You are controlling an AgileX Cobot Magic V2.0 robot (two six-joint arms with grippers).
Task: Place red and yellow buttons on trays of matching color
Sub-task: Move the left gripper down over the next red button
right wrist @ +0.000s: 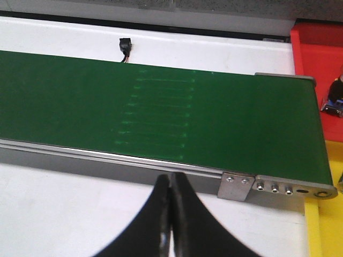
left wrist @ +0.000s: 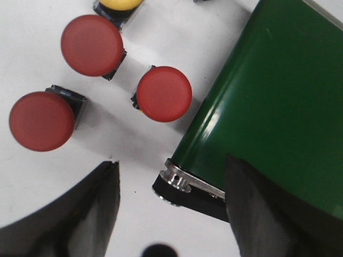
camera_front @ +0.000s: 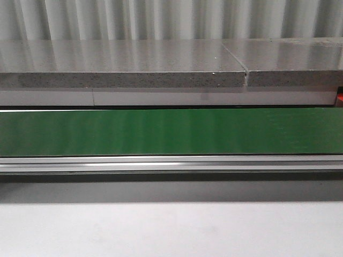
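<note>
Green conveyor belting [camera_front: 171,131] is seen running across the white table [camera_front: 171,230] in the front view, with neither arm in sight there. Three round red push buttons [left wrist: 164,93] and part of a yellow push button [left wrist: 119,4] are shown on the table beside the belt's end, beyond the left gripper [left wrist: 171,209], whose fingers are spread apart and empty. The right gripper [right wrist: 170,214] is pressed together, holding nothing, before the belt; a red tray [right wrist: 319,59] and a yellow tray [right wrist: 327,225] are visible past the belt's end.
</note>
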